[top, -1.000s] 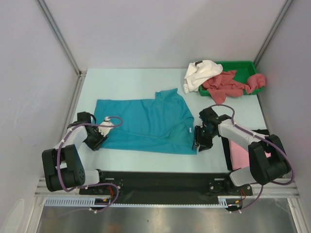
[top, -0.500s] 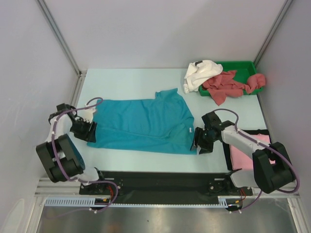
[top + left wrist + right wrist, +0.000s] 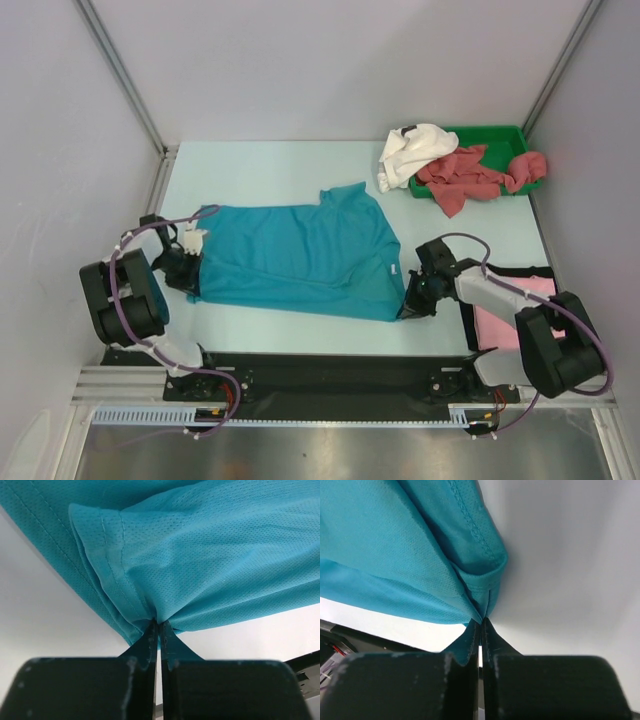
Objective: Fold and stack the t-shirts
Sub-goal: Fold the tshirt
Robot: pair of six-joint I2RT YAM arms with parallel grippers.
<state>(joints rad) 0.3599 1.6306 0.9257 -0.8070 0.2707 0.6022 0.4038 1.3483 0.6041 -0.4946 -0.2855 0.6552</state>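
The teal-blue t-shirt [image 3: 300,256] lies spread across the middle of the table. My left gripper [image 3: 194,283] is shut on its near-left hem corner, and the pinched cloth [image 3: 150,570] bunches up just above the fingertips. My right gripper [image 3: 408,305] is shut on its near-right corner [image 3: 470,580]. A white t-shirt [image 3: 410,152] hangs over the left rim of the green tray [image 3: 515,134]. Dusty-red t-shirts [image 3: 468,176] lie crumpled in and over the tray. A folded light pink t-shirt [image 3: 497,317] lies by the right arm's base, partly hidden by the arm.
Grey walls with metal posts close off the left, back and right. The black base rail [image 3: 320,372] runs along the near edge. A dark mat [image 3: 468,320] lies under the pink shirt at the near right.
Both grippers have just shut on the teal shirt's corners. The left gripper went out left then came back; the right slid slightly nearer. The shirt's near edge now lies pulled straighter and slanted.
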